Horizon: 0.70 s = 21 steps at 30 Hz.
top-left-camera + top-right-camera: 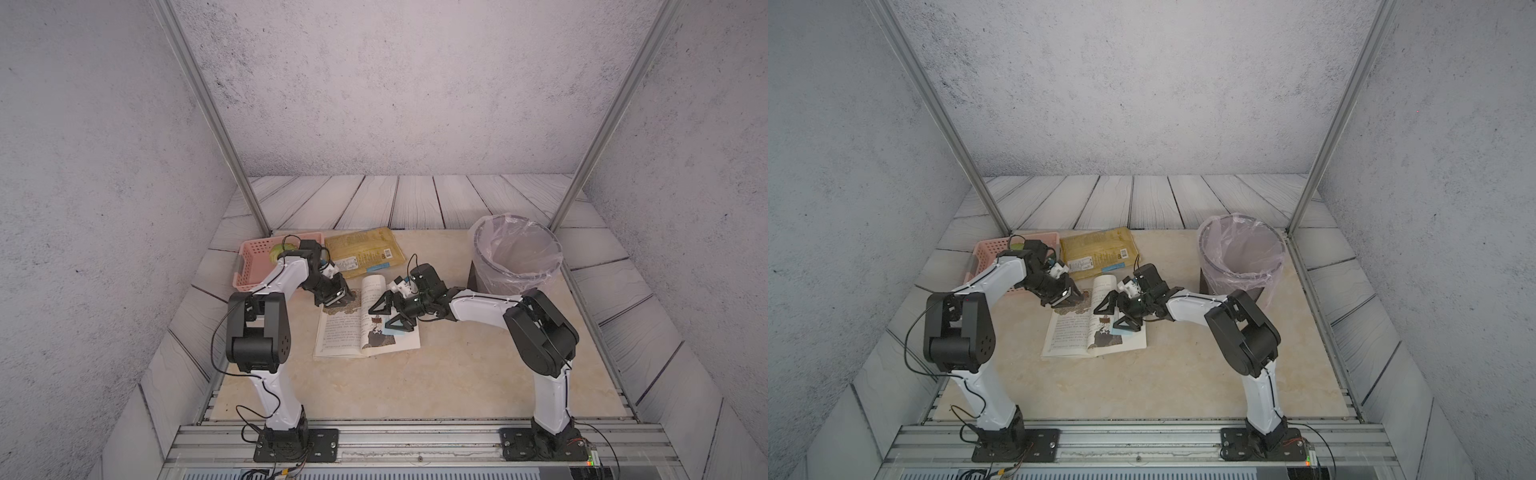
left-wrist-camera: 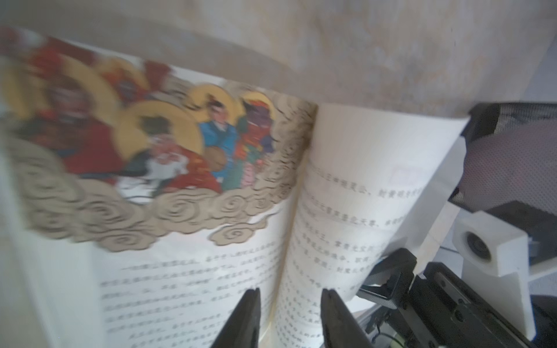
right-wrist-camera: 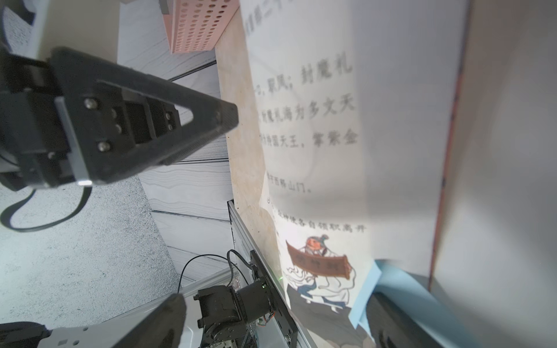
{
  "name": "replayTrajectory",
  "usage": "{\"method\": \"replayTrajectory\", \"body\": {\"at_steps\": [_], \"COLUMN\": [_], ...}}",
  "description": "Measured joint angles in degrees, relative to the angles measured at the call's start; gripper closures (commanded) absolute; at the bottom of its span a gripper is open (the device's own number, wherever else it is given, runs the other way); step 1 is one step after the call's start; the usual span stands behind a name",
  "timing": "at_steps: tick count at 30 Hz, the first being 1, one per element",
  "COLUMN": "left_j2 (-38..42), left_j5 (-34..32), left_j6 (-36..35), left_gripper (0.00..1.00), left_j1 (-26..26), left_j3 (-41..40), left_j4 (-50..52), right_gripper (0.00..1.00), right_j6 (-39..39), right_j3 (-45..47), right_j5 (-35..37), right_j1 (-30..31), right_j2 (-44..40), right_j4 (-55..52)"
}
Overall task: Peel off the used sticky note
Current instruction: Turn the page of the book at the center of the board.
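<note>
Beige desk (image 1: 374, 386) inside grey walls, open book (image 1: 345, 332) at its middle. On the book's right page: blue sticky note (image 3: 367, 295), not yet peeled. Over that page: right tool (image 1: 377, 320), spread wide, empty. On the book's left page: left tool (image 2: 290, 291), narrowly parted, pinching nothing. Whole peel apparently left.

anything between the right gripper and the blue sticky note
Nothing visible. The open right gripper is right at the sticky note on the open book's right page, with no other thing between them.
</note>
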<state>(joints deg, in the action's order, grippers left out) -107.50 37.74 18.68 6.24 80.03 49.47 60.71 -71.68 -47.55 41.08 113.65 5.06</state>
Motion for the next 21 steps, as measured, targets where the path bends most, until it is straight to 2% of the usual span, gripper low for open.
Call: {"method": "replayTrajectory", "body": {"at_steps": [5,11,15,21], "left_j2": [-4.07,-11.52,-14.99,-17.94], "left_j5": [3.26,3.41,5.42,6.69], "left_j6": [0.85,1.36,1.77,1.73], "left_gripper": [0.62,0.64,0.65,0.65], "left_j1": [5.62,6.49,8.22,12.02], "left_j3": [0.00,0.33,3.54,7.63], "left_j4": [-2.08,-2.99,-1.18,0.74], "right_gripper": [0.03,0.03,0.03,0.06], "right_j6": [-1.73,-4.31,-7.45,-13.20], "right_j3": [0.09,3.17,4.94,5.84], "right_j5": [1.11,3.04,5.35,10.54], "right_j1": [-0.02,-0.87,-2.84,-5.70], "right_j2": [-1.57,-10.14,-16.33,-20.17], "right_j4": [-3.43,-7.58,-12.31,-22.21]}}
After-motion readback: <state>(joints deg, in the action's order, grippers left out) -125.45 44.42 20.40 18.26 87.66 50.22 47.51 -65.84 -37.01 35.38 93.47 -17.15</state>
